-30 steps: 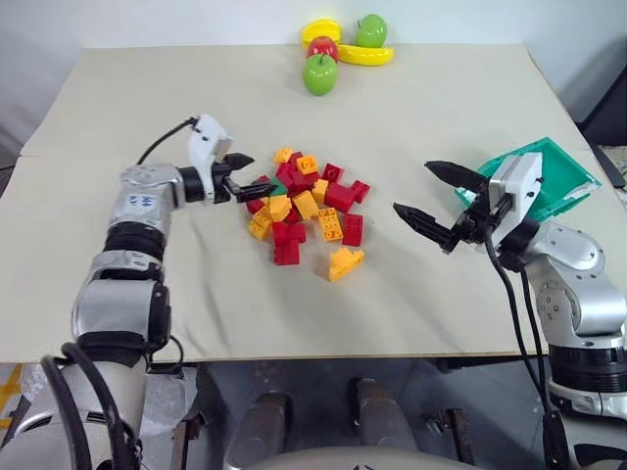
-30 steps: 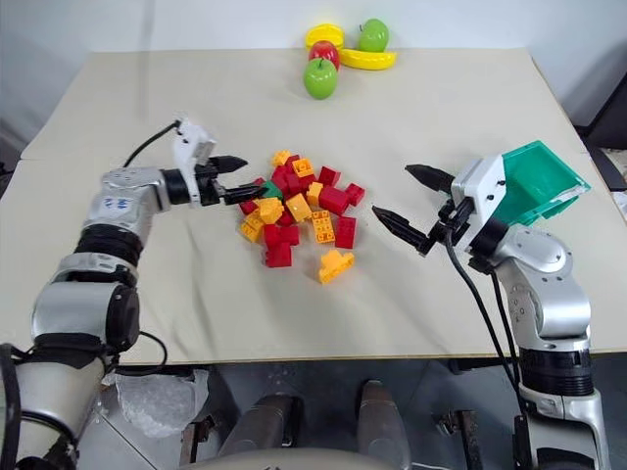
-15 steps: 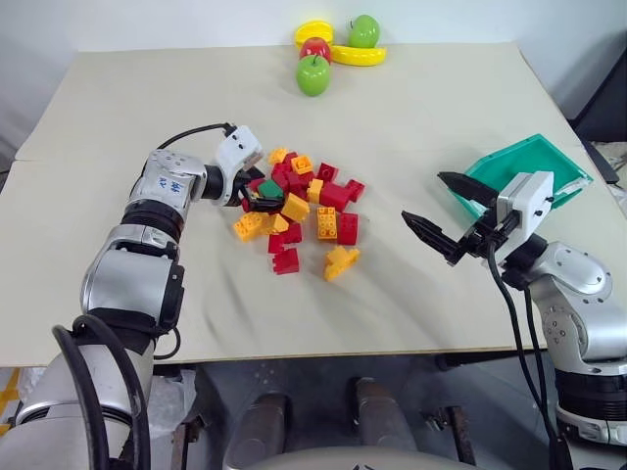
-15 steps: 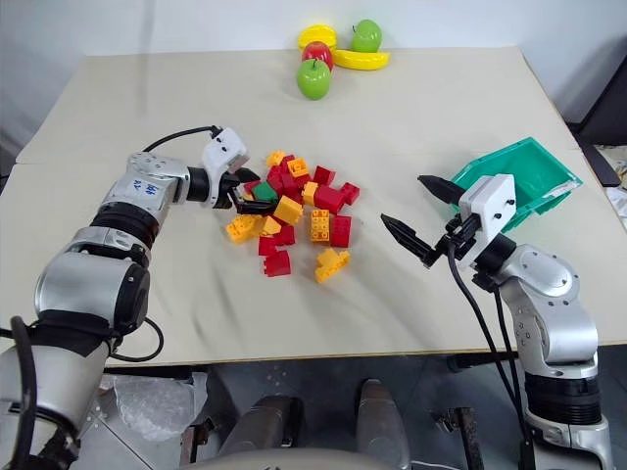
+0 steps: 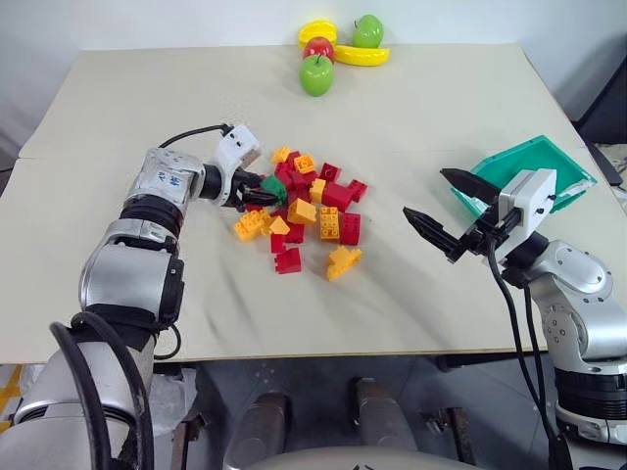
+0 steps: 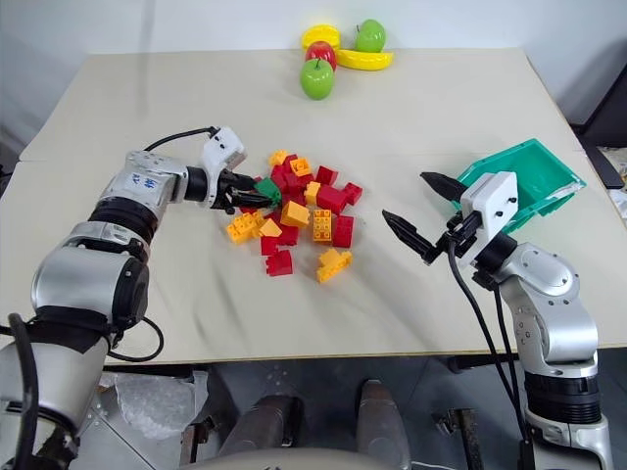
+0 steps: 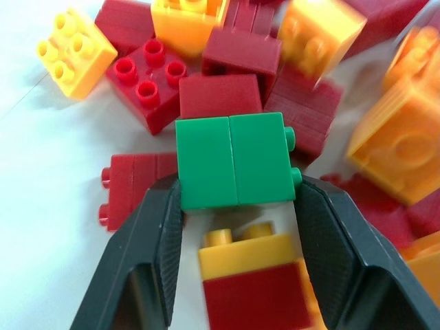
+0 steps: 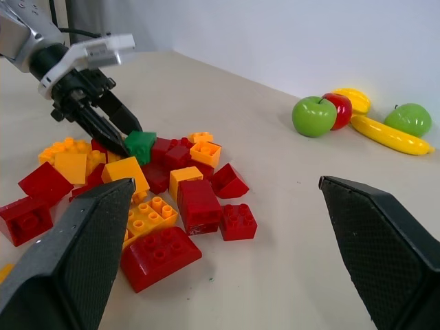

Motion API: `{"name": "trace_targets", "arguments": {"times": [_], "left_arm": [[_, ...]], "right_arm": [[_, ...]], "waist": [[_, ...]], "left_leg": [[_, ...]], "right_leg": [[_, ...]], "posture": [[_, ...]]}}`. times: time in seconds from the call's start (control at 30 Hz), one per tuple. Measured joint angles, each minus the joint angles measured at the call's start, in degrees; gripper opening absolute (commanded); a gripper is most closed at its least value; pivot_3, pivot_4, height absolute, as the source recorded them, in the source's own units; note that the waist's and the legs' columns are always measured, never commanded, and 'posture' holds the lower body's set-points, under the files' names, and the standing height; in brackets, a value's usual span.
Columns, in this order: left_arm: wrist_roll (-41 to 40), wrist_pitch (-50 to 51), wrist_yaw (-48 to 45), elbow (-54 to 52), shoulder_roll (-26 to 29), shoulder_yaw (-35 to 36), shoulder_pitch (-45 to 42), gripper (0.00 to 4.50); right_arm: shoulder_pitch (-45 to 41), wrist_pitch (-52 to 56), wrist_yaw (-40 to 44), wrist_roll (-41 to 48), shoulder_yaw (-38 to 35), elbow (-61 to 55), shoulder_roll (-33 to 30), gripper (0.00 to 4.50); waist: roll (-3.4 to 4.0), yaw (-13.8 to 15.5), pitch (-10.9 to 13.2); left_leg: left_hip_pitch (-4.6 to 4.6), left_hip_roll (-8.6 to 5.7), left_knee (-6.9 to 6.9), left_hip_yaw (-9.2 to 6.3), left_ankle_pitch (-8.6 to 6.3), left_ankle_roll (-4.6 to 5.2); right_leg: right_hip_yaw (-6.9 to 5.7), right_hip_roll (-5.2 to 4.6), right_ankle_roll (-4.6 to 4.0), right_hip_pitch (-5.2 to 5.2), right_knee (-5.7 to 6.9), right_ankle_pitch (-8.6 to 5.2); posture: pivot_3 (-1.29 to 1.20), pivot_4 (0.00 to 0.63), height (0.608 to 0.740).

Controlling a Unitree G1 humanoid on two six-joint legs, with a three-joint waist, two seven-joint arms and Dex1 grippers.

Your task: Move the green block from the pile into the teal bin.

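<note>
Since a sec ago my left pincer [image 7: 237,199] has gone from hanging spread at the pile's edge to pinching the green block [image 7: 234,160] — a few bricks nearby got shoved about too.

Head views: my left arm reaches in from the left, pincer tips at the near-left side of the pile [image 5: 309,211], green block at the tips. My right pincer [image 5: 453,213] hangs spread wide above the desk [image 5: 441,117], holding nothing, just in front of the teal bin [image 5: 563,176]. Bin sits near the right desk edge, well apart from the pile. Toy fruit [image 5: 338,49] at the far edge.

Left wrist view: both fingers [image 7: 161,234] pressed on the block's sides, studs facing sideways, red & yellow bricks under and around it.

Right wrist view: left pincer w/ the green block at the pile.
</note>
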Motion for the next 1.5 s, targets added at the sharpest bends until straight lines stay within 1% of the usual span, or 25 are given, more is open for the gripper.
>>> {"name": "trace_targets", "arguments": {"times": [0.1,0.17,0.3,0.4,0.57,0.7,0.87,0.93,0.97,1.1,1.13,1.27,1.37,1.5], "left_arm": [[-3.92,-0.27,-3.9,-0.27,0.88,4.38,-1.42,2.07],[-5.08,-0.41,-5.51,-0.85,1.37,5.54,-2.21,2.07],[-6.38,-0.31,-8.89,-2.1,1.5,6.11,-2.38,2.07],[-7.01,-0.3,-11.38,-3.43,0.22,6.06,-2.52,2.07],[-7.04,-0.57,-16.23,-8.39,-5.97,3.48,-1.65,2.07],[-6.9,-1.46,-17.83,-11.52,-11.94,0.3,1.74,2.07],[-6.19,-2.93,-15.42,-11.42,-23.03,-3.38,3.35,2.07],[-5.56,-4.08,-14.25,-10.99,-24.84,-4.79,3.59,2.8],[-5.33,-4.75,-13.37,-10.6,-25.24,-5.09,3.47,3.06],[-5.0,-5.64,-12.16,-8.6,-25.75,-5.32,3.09,4.33],[-4.73,-6.23,-12.13,-8.4,-25.83,-5.35,3.08,4.45],[-4.63,-7.03,-12.64,-7.97,-25.13,-5.32,3.08,4.45],[-4.75,-7.3,-14.48,-8.58,-21.75,-5.05,3.08,4.45],[-6.72,-7.16,-16.97,-10.98,-16.6,-2.63,3.11,4.45]], "right_arm": [[0.42,0.01,-0.33,0.04,-1.15,-0.26,-0.01,4.5],[0.92,0.04,-0.48,0.08,-1.59,-0.91,-0.01,4.5],[2.41,0.13,-0.95,0.09,-3.36,-1.98,-0.12,4.5],[3.09,0.26,-1.11,0.1,-4.26,-2.29,-0.76,4.5],[6.72,1.31,-0.99,0.15,-6.52,-4.45,-3.14,4.5],[8.94,1.99,-1.46,0.58,-9.17,-5.53,-3.97,4.5],[12.33,3.8,-3.08,1.37,-11.81,-9.54,-4.06,4.5],[13.61,4.46,-3.8,1.54,-12.5,-11.02,-4.08,4.5],[14.58,5.23,-4.11,1.81,-13.2,-11.75,-4.19,4.5],[18.47,8.08,-4.73,2.21,-16.07,-14.24,-6.11,4.5],[19.42,8.93,-4.74,2.51,-16.67,-15.26,-6.42,4.5],[23.54,12.88,-4.27,4.23,-18.04,-18.68,-8.74,4.5],[27.35,17.87,-3.1,6.67,-21.24,-20.98,-11.97,4.5],[31.41,22.74,0.16,9.09,-26.03,-22.67,-16.32,4.5]], "waist": [[-0.01,0.05,0.0],[0.0,0.06,0.0],[-0.01,0.07,0.0],[-0.01,0.09,0.0],[-0.01,0.5,0.0],[-0.02,0.33,0.01],[-0.03,0.79,0.02],[-0.04,0.61,0.03],[-0.04,0.54,0.03],[-0.04,0.84,0.03],[-0.04,1.03,0.02],[-0.04,1.57,0.03],[-0.05,1.57,0.04],[-0.08,1.69,0.05]], "left_leg": [[-0.02,0.0,0.01,-0.02,0.0,0.0],[-0.02,0.0,0.01,-0.02,0.0,0.01],[-0.03,0.0,0.03,-0.01,0.0,0.01],[-0.03,-0.01,0.05,-0.01,-0.01,0.01],[-0.1,-0.03,0.14,-0.03,-0.04,0.06],[-0.1,-0.01,0.19,0.01,-0.04,0.07],[-0.11,-0.03,0.29,0.06,-0.07,0.11],[-0.1,-0.02,0.29,0.14,-0.07,0.12],[-0.05,-0.02,0.3,0.19,-0.07,0.12],[0.02,-0.03,0.41,0.3,-0.07,0.14],[0.04,-0.04,0.42,0.35,-0.08,0.15],[0.09,-0.04,0.43,0.48,-0.11,0.22],[0.11,-0.02,0.43,0.57,-0.14,0.27],[0.13,-0.01,0.43,0.6,-0.15,0.29]], "right_leg": [[-0.02,-0.01,0.0,0.0,-0.02,0.0],[-0.02,-0.01,0.0,0.0,-0.02,0.0],[-0.02,0.0,0.0,0.0,-0.01,0.0],[-0.01,-0.01,0.01,0.01,-0.01,0.01],[-0.02,-0.01,0.06,0.03,-0.05,0.03],[0.01,0.01,0.08,0.03,-0.04,0.04],[0.06,0.0,0.12,0.06,-0.05,0.07],[0.13,0.01,0.12,0.05,-0.07,0.07],[0.17,0.01,0.12,0.05,-0.11,0.07],[0.33,0.03,0.14,0.06,-0.08,0.08],[0.41,0.03,0.16,0.06,-0.07,0.09],[0.57,0.05,0.2,0.08,-0.09,0.12],[0.66,0.07,0.23,0.08,-0.11,0.14],[0.7,0.06,0.27,0.08,-0.13,0.16]], "posture": [[0.0,0.15,0.74],[0.0,0.15,0.74],[0.0,0.15,0.74],[0.0,0.15,0.74],[0.0,0.15,0.74],[0.0,0.15,0.74],[0.0,0.15,0.74],[0.0,0.15,0.74],[0.0,0.15,0.74],[0.0,0.15,0.74],[0.0,0.15,0.74],[0.0,0.15,0.74],[0.0,0.15,0.74],[0.0,0.15,0.74]]}}
